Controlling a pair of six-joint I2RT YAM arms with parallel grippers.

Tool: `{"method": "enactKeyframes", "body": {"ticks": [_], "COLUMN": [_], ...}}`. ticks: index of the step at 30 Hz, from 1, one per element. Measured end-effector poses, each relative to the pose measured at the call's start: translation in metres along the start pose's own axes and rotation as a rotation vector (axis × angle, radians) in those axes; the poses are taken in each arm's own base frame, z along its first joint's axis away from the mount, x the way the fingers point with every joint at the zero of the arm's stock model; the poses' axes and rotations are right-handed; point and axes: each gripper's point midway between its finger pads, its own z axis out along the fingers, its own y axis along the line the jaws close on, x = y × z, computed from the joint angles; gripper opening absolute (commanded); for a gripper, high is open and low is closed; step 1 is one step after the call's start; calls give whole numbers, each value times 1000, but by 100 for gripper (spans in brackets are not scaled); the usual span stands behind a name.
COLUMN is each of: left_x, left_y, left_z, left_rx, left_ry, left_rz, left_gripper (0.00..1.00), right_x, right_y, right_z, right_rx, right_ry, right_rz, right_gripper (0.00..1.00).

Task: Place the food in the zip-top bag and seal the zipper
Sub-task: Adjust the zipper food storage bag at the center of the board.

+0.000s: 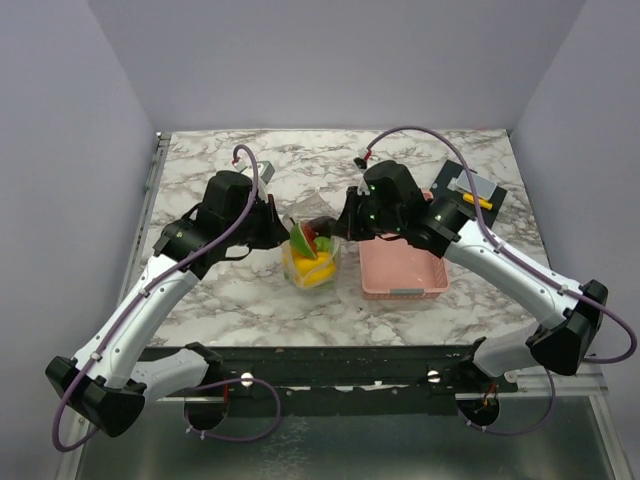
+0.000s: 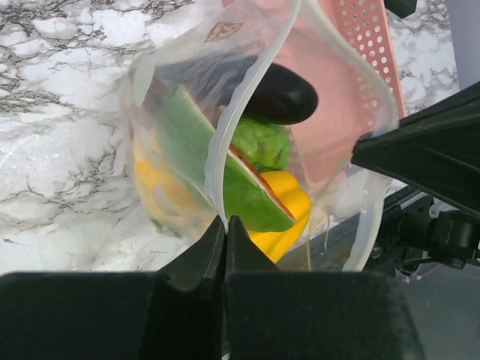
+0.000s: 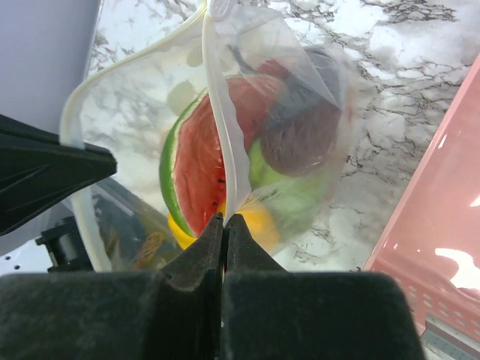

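The clear zip-top bag (image 1: 312,258) hangs between my two grippers at the table's middle, its mouth held open. Inside it lie a watermelon slice (image 3: 196,166), a yellow pepper (image 2: 286,204), a green piece (image 2: 260,142) and a dark purple eggplant (image 2: 285,95). My left gripper (image 2: 225,223) is shut on the zipper strip (image 2: 225,161) at one side of the mouth. My right gripper (image 3: 224,219) is shut on the zipper strip (image 3: 225,142) at the opposite side. In the top view the left gripper (image 1: 283,232) is left of the bag and the right gripper (image 1: 338,226) is right of it.
A pink perforated basket (image 1: 403,265) stands just right of the bag, under my right arm. A black mat with small grey and yellow items (image 1: 475,190) lies at the back right. The marble table (image 1: 230,290) ends at a dark front rail.
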Motion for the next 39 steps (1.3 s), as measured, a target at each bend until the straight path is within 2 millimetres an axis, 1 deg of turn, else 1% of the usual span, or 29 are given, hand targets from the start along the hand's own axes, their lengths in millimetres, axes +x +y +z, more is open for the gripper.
{"method": "enactKeyframes", "body": {"ticks": [4, 8, 13, 17, 20, 24, 30, 35, 36, 39], "left_x": [-1, -1, -4, -11, -16, -17, -15, -8, -7, -4], "left_y": [1, 3, 3, 1, 0, 2, 6, 11, 12, 13], "left_z": [4, 6, 8, 10, 13, 18, 24, 28, 29, 30], "left_rx": [-9, -16, -22, -20, -20, -22, -28, -36, -37, -39], "left_ry": [19, 35, 47, 44, 45, 54, 73, 94, 98, 104], "left_rz": [21, 44, 73, 97, 122, 152, 186, 201, 201, 205], "left_gripper": [0, 0, 0, 0, 0, 0, 0, 0, 0, 0], "right_x": [-2, 8, 32, 49, 55, 56, 64, 75, 76, 74], "right_y": [6, 7, 5, 10, 16, 25, 28, 25, 25, 26], "right_z": [-13, -22, -17, -11, -11, -10, -3, 9, 10, 11], "right_rx": [-26, -39, -18, -5, -2, -6, 1, 12, 13, 10], "right_ry": [-31, -43, -27, -16, -28, -59, -77, -63, -61, -68], "right_rz": [37, 75, 125, 155, 170, 195, 226, 243, 242, 242], "right_gripper": [1, 1, 1, 1, 1, 1, 1, 9, 12, 23]}}
